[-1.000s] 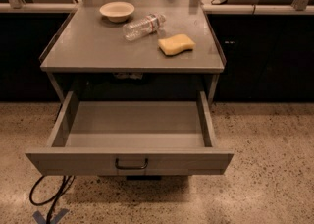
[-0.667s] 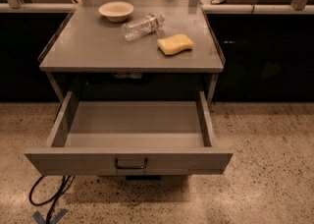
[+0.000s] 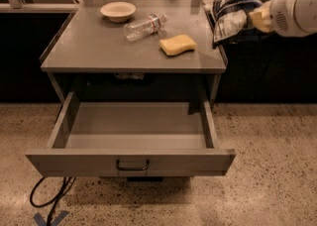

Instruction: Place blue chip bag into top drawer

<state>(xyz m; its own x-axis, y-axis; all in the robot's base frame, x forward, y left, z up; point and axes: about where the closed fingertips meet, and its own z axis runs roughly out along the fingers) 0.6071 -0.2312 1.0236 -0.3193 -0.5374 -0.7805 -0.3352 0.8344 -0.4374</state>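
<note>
at the grey table's (image 3: 99,46) right edge | your gripper (image 3: 253,18) clamped on wrinkly dark-blue foil chip bag (image 3: 229,16) | wide grey metal top drawer (image 3: 133,163) open | risk: bag snags the tabletop lip as you descend and slips out

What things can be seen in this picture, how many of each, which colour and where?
table: 1, grey, centre
top drawer: 1, grey, pulled open below the tabletop
bowl: 1, white, tabletop, back
bottle: 1, clear, lying on tabletop, middle
sponge: 1, yellow, tabletop, right of bottle
blue chip bag: 1, dark blue and white, in the air at table's right edge
cable: 1, black, floor, lower left
arm: 1, white, upper right
hand: 1, yellowish, upper right, shut on the bag
</note>
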